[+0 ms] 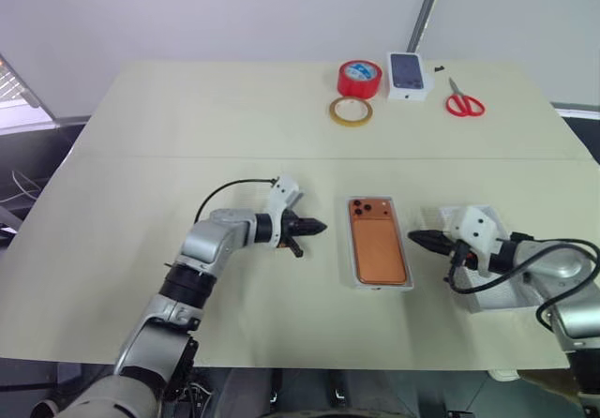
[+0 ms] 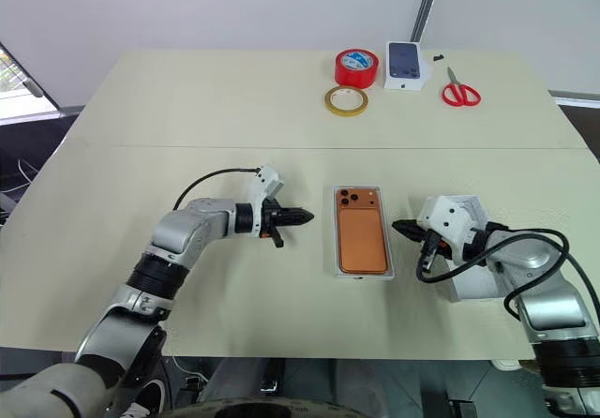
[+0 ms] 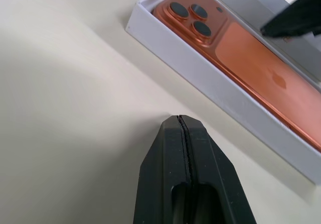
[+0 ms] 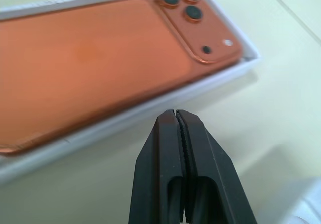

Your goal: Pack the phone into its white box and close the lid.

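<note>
Phone (image 1: 378, 241) lying camera-side up inside white box (image 1: 354, 266) at table centre, flanked by left gripper (image 1: 314, 226) and right gripper (image 1: 419, 240), both pinched shut, empty; wrist views revealing lens cluster up close.

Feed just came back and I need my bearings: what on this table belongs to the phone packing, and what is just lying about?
Job:
- phone, lying in the white box
- lid, under the right arm

Lying about, at the far edge:
- red tape roll
- yellowish tape roll
- small white box with phone picture
- red scissors
</note>
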